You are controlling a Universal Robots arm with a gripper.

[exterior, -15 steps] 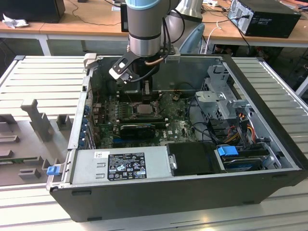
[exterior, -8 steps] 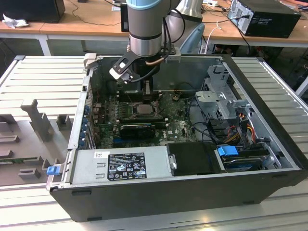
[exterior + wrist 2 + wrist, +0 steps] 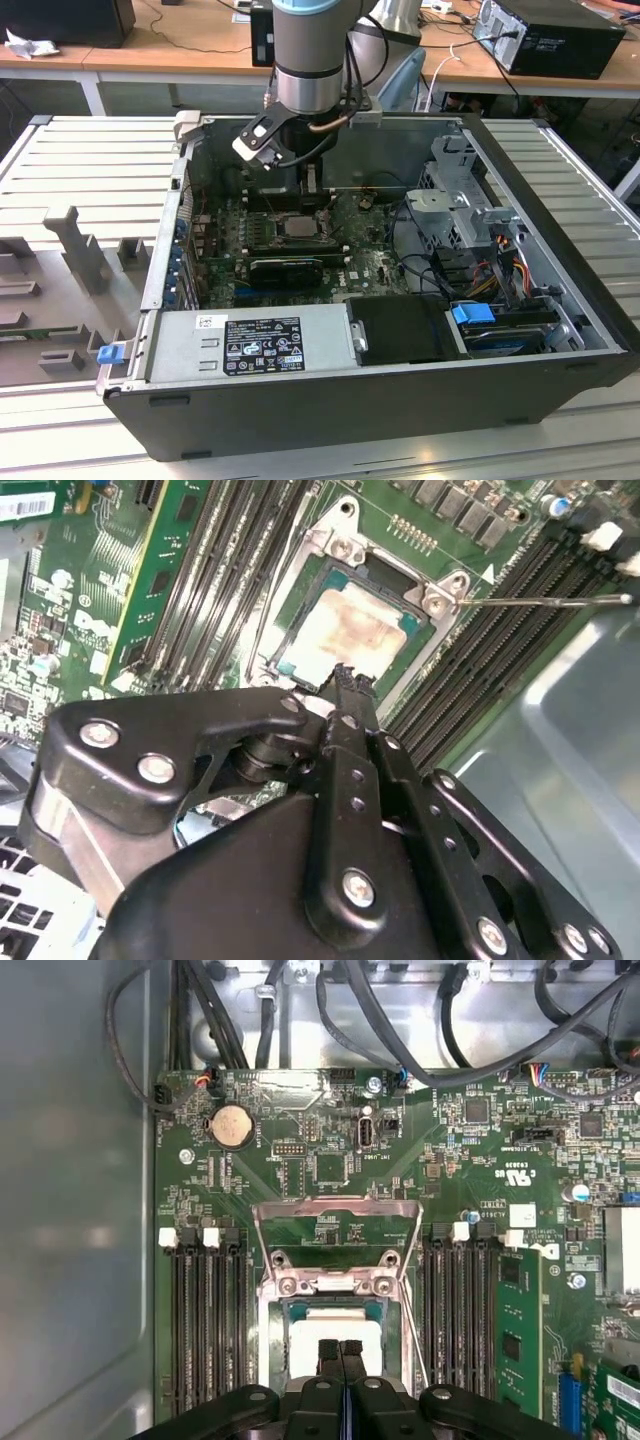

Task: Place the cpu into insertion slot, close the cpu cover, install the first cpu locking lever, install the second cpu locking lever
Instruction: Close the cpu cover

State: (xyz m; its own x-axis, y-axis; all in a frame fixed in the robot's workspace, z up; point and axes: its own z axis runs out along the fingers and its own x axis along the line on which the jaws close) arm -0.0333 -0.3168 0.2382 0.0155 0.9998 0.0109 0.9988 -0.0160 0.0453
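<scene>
Inside the open PC case [image 3: 350,410], on the green board [image 3: 330,1160], you have the chip [image 3: 350,630] lying flat in the socket [image 3: 297,595], beige face up w/ smeared marks, sq. to the rim. Cover [image 3: 335,1206] is swung open off the socket, hinged at the edge w/ two screws; the board shows thru its window. Cover angle: cannot tell. One thin lever rod [image 3: 540,602] juts from a socket corner out over the black memory slots [image 3: 500,640], not latched down. Gripper [image 3: 340,1348] is clenched, both fingers pressed together w/ nothing between them, tips over one edge of the chip in both wrist views; contact w/ the chip cannot be confirmed. In the exterior view the arm [image 3: 310,50] comes straight down into the case over the socket area. Silver power supply [image 3: 250,345] sits along the near wall, and the drive bays [image 3: 470,215] are toward the exterior view's right.
</scene>
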